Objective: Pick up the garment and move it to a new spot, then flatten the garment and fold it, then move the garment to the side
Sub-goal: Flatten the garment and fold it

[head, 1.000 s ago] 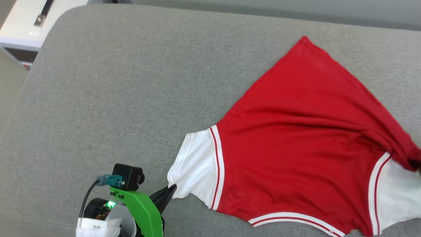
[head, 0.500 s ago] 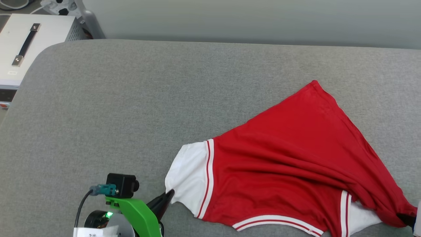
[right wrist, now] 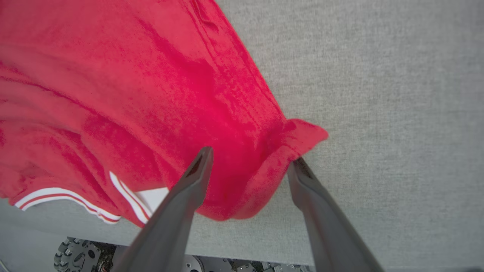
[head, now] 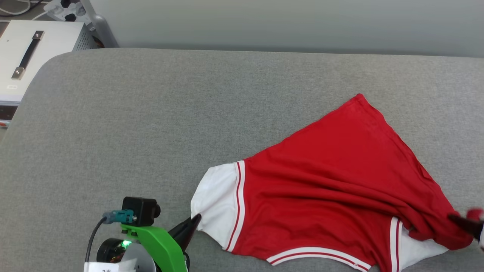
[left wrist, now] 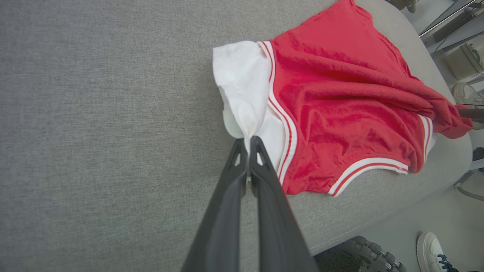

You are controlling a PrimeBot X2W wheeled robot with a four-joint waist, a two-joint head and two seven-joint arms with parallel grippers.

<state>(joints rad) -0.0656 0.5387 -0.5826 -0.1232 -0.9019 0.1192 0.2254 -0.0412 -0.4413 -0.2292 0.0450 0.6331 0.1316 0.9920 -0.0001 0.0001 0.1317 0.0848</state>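
Observation:
The garment [head: 332, 189], red with white sleeves and striped trim, lies rumpled on the right half of the grey padded surface [head: 151, 113], print side hidden. My left gripper [head: 196, 218] is shut on the edge of the white left sleeve, and the left wrist view shows the pinch [left wrist: 248, 139] on the cloth [left wrist: 340, 102]. My right gripper [right wrist: 252, 155] stands open at the garment's right end. A loose fold of red cloth [right wrist: 151, 94] lies between its spread fingers. One of its dark fingers [head: 463, 222] shows at the head view's right edge.
A white box with a black handle [head: 34, 56] stands off the surface's far left corner, with a power strip [head: 64, 9] behind it. A grey wall runs along the back. The near edge drops to the floor, where a wheel [left wrist: 359, 253] and a shoe [left wrist: 435, 245] show.
My right gripper has opened and let go of the red cloth, which now lies slack between its fingers. The head camera tilted up early on. The left grip is unchanged.

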